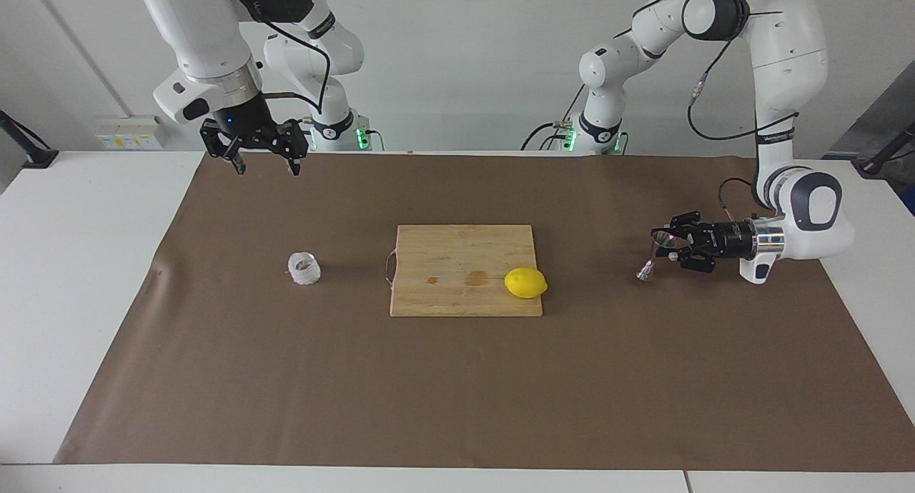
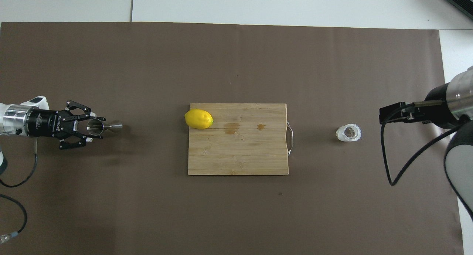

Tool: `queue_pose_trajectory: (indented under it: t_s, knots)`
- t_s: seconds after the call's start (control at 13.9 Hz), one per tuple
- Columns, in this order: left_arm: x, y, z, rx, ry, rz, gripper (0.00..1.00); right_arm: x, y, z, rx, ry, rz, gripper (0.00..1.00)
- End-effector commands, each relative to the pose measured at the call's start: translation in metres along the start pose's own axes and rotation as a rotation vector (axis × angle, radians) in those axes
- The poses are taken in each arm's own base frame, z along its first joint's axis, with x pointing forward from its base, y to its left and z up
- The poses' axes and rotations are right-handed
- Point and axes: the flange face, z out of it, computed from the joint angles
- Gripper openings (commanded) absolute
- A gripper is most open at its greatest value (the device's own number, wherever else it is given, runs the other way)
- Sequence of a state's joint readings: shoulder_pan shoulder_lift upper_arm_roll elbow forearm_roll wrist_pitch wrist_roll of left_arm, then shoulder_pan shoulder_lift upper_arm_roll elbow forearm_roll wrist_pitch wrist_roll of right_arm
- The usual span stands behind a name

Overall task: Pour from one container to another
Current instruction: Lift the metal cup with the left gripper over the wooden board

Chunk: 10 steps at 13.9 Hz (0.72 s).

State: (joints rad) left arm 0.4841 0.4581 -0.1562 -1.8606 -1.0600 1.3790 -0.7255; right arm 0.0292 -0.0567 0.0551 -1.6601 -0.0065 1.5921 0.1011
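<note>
My left hand (image 1: 670,247) is clamped on the steel jigger (image 1: 658,254), lifted off the counter (image 1: 643,379) for carrying to the glass cup (image 1: 304,268) beside the cutting board (image 1: 465,268). My right hand (image 1: 264,153) waits, fingers wide, above its end.

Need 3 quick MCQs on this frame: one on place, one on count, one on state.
1. The lemon lies:
A. on the cutting board
B. in the glass cup
C. on the mat beside the cup

2. Items on the board:
A. three
B. none
C. one

3. The left gripper is:
A. open over the board
B. shut on the jigger
C. shut on the cup

Key: 1 A, the lemon sits by the board's corner. 2 C, only the lemon lies there. 3 B, its fingertips clamp the jigger, which hangs tilted; the right gripper waits open, apart from the cup.
</note>
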Motion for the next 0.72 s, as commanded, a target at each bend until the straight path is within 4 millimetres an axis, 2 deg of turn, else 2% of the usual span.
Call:
queue_pose_trajectory:
  t_s: [0.0, 0.36, 0.65]
  knots:
    - [-0.036, 0.009, 0.032, 0.012, -0.009, 0.011, 0.00, -0.007, 0.003, -0.001, 0.023, -0.008, -0.022, 1.00]
    - [-0.079, 0.019, 0.117, 0.045, -0.077, 0.038, 0.00, -0.007, 0.003, -0.001, 0.023, -0.008, -0.019, 1.00]
    - [-0.109, 0.031, 0.181, 0.000, -0.069, -0.017, 0.00, -0.007, 0.003, -0.001, 0.023, -0.008, -0.021, 1.00]
